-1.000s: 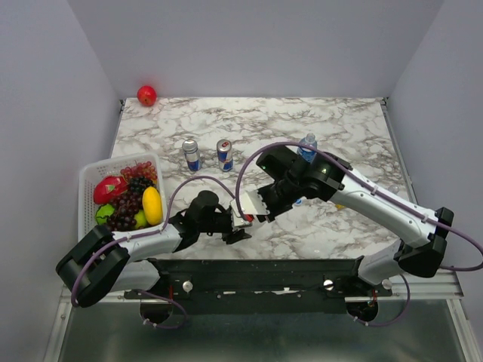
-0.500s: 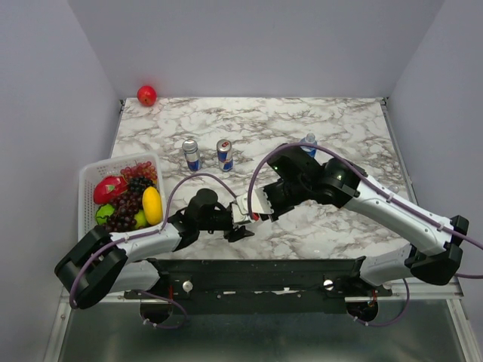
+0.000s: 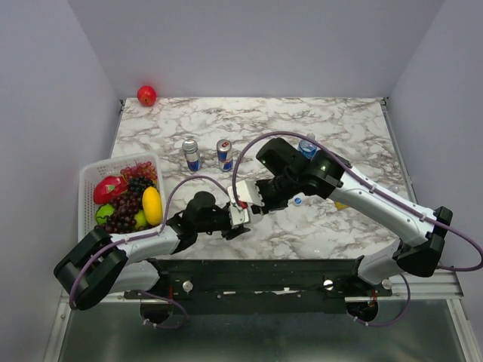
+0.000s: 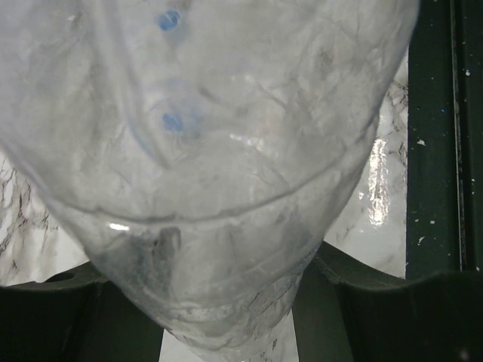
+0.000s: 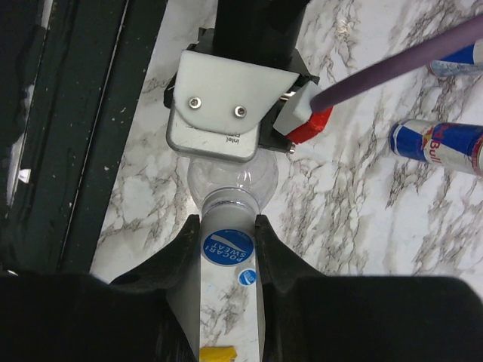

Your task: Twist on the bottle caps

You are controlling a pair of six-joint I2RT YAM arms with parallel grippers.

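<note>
My left gripper (image 3: 235,219) (image 4: 241,309) is shut on a clear unlabelled bottle (image 4: 219,151), which fills the left wrist view. In the right wrist view the bottle's shoulder (image 5: 234,179) sticks out below the left wrist. My right gripper (image 3: 247,202) (image 5: 229,228) is shut on a blue-topped cap (image 5: 229,246) that sits on the bottle's neck. A loose blue cap (image 5: 247,277) (image 3: 298,200) lies on the marble. A second bottle (image 3: 307,145) with a blue label stands behind the right arm.
Two blue-and-silver cans (image 3: 191,154) (image 3: 224,154) stand at the middle left; both show in the right wrist view (image 5: 438,143). A white fruit basket (image 3: 89,183) is at the left edge. A red apple (image 3: 146,95) is at the far left corner. A yellow object (image 5: 217,353) lies near the loose cap.
My right arm has swung and its gripper has stayed almost still at the bottle's mouth. The left arm has hardly moved.
</note>
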